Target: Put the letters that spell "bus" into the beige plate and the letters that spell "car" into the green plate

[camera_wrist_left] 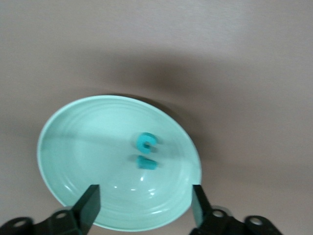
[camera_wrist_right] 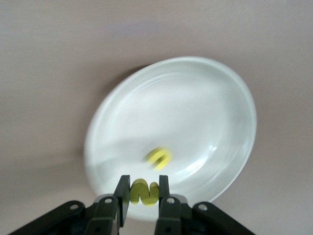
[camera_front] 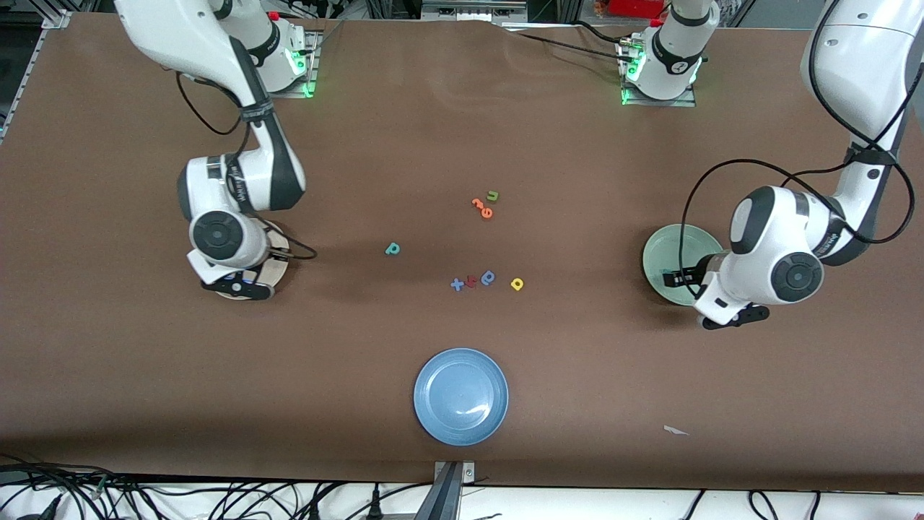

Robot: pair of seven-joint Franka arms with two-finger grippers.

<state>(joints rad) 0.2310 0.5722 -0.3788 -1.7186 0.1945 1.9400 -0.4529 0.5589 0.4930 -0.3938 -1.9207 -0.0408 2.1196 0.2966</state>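
Observation:
My left gripper (camera_wrist_left: 145,203) hangs open over the green plate (camera_wrist_left: 78,142), with nothing between its fingers. A teal c (camera_wrist_left: 146,142) and a small teal r (camera_wrist_left: 146,163) lie in that plate. My right gripper (camera_wrist_right: 144,193) is shut on a wavy yellow s (camera_wrist_right: 144,192) just above the beige plate (camera_wrist_right: 195,98), where another yellow letter (camera_wrist_right: 159,156) lies, blurred. Out on the table the teal b (camera_front: 392,249) sits toward the right arm's end. The yellow a (camera_front: 517,284) lies beside a blue a (camera_front: 489,277).
Mid-table are a green u (camera_front: 493,196) with orange letters (camera_front: 482,208), and, nearer the camera, a red letter (camera_front: 471,282) and a blue cross (camera_front: 457,284). A blue plate (camera_front: 460,396) sits near the front edge. A white scrap (camera_front: 676,430) lies toward the left arm's end.

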